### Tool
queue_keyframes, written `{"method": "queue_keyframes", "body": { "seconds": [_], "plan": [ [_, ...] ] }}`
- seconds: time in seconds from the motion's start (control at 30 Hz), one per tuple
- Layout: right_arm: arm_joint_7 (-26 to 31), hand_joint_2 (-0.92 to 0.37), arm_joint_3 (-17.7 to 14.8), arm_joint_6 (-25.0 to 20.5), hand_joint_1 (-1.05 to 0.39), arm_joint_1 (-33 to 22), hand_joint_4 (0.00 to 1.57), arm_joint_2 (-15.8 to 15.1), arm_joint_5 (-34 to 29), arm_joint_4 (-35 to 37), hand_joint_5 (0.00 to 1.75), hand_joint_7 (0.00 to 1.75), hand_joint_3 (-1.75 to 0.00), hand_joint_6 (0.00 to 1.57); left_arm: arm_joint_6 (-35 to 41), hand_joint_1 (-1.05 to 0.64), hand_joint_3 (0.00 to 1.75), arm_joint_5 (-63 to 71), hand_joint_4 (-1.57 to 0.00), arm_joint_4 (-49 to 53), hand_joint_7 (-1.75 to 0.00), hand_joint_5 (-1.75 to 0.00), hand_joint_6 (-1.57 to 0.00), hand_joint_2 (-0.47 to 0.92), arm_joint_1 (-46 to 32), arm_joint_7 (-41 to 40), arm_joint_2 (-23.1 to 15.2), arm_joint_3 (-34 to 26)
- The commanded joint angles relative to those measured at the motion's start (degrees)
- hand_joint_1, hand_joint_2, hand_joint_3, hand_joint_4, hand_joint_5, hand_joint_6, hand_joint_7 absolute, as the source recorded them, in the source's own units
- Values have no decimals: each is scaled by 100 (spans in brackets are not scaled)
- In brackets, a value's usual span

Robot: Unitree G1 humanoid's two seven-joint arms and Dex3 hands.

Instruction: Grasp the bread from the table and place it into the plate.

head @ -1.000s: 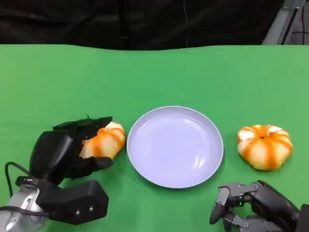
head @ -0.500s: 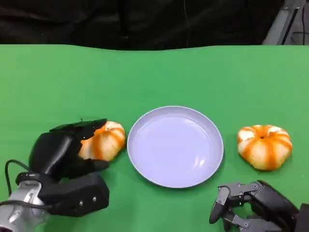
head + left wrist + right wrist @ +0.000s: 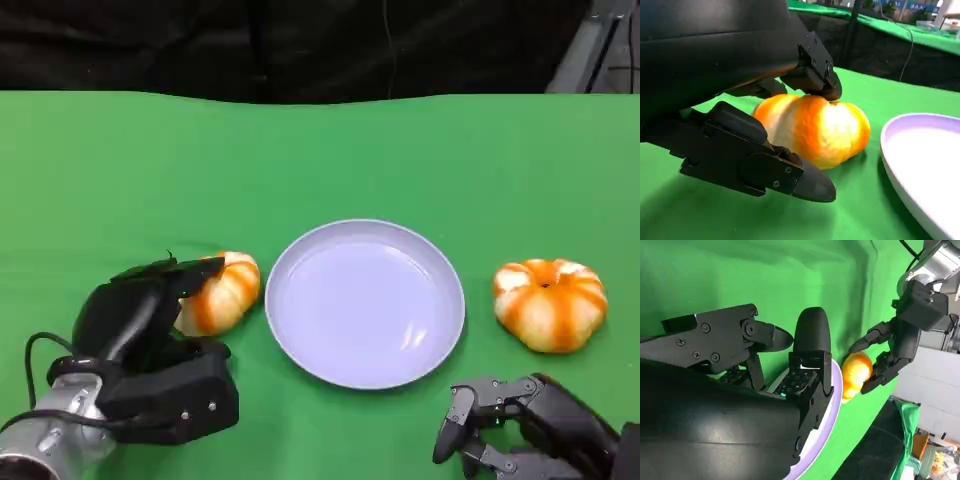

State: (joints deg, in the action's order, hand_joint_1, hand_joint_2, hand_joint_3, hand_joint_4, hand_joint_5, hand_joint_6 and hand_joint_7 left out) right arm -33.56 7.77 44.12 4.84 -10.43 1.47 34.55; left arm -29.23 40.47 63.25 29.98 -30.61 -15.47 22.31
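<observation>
An orange-and-white striped bread roll (image 3: pixel 222 290) lies on the green table just left of the pale lilac plate (image 3: pixel 365 302). My left hand (image 3: pixel 140 320) cups it from the near-left side. In the left wrist view one fingertip (image 3: pixel 827 90) touches the top of the roll (image 3: pixel 815 130), while the thumb (image 3: pixel 790 175) lies low in front with a thin gap to it. The roll still sits on the cloth. The right wrist view shows the roll (image 3: pixel 856 374) between the left hand's (image 3: pixel 895 350) spread fingers. My right hand (image 3: pixel 520 425) rests near the front right edge, holding nothing.
A second striped roll (image 3: pixel 549 303) sits on the table to the right of the plate, just beyond my right hand. The plate's rim (image 3: pixel 890 150) lies close beside the left roll. Green cloth stretches back to a dark backdrop.
My left hand has moved slightly toward the roll and lowered, its fingers still over the roll. The roll, the plate and my right hand have not moved.
</observation>
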Motion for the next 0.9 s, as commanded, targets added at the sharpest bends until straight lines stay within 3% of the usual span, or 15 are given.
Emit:
{"method": "queue_keyframes", "body": {
  "seconds": [0.03,0.83,0.87,0.9],
  "plan": [
    [-1,-89,-3,21,-3,-41,72,-61,49,-20,158,108,-52,80,80,-82,12,-60,-48,242,-1,-1,-52,92,124,79,26,90],
    [51,-90,-4,43,-4,-71,72,-79,-17,-73,157,108,-52,80,220,-75,15,-208,-53,640,-1,-1,-53,92,309,28,255,377],
    [44,-90,-3,39,-4,-72,71,-81,-11,-81,157,108,-52,79,224,-51,9,-206,-55,657,-1,-2,-54,86,317,23,264,381],
    [31,-90,-4,32,-3,-72,71,-77,9,-84,157,108,-52,79,249,-40,7,-207,-56,672,-1,-2,-55,84,324,36,274,383]
  ]
}}
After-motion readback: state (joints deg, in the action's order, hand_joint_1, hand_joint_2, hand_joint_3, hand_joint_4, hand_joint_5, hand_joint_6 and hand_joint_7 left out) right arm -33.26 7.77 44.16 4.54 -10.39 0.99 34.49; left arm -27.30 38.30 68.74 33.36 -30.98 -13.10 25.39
